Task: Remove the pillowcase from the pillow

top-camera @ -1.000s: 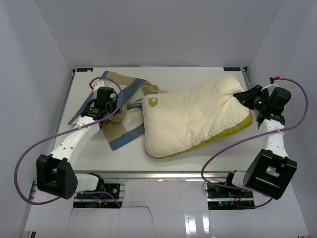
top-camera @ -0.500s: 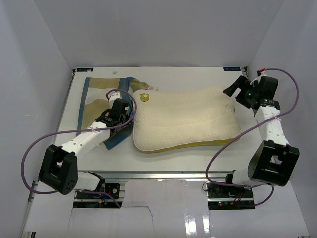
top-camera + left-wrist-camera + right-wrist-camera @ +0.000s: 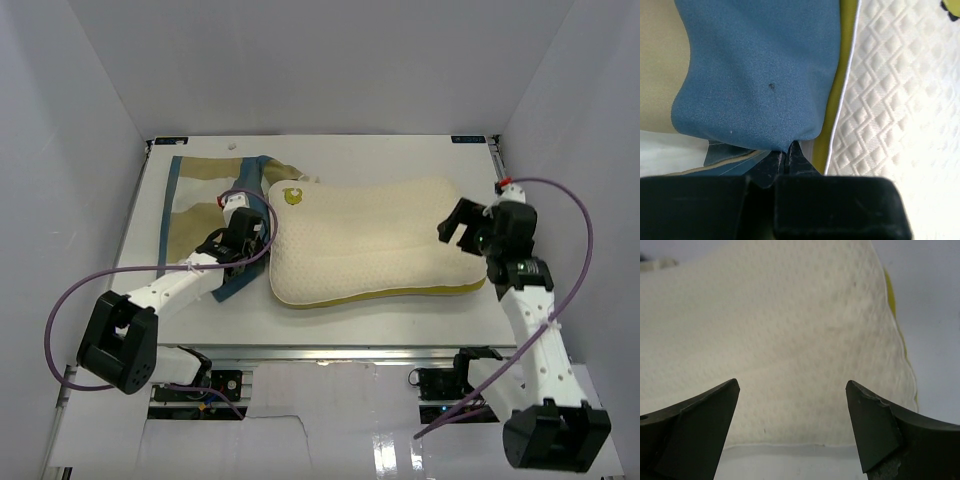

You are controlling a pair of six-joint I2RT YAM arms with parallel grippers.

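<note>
The cream pillow point(image 3: 370, 245) lies flat across the middle of the table, its yellow mark point(image 3: 293, 196) at the far left corner. The tan and blue checked pillowcase point(image 3: 200, 195) lies spread to its left, one edge running under the pillow's left side. My left gripper point(image 3: 256, 247) is shut on a fold of the blue cloth point(image 3: 760, 75), right beside the pillow's yellow edging point(image 3: 840, 95). My right gripper point(image 3: 455, 228) hovers open over the pillow's right end point(image 3: 780, 335), with nothing between its fingers point(image 3: 710, 410).
White walls close in the table on the left, back and right. A strip of bare table point(image 3: 400, 165) runs behind the pillow, and another point(image 3: 330, 325) along the near edge. The right arm's purple cable point(image 3: 560, 200) loops near the right wall.
My right gripper opened and let go of the pillow's right end, and the pillow dropped flat. The right arm came nearer. My left gripper shifted right with the pillowcase, which now lies spread out.
</note>
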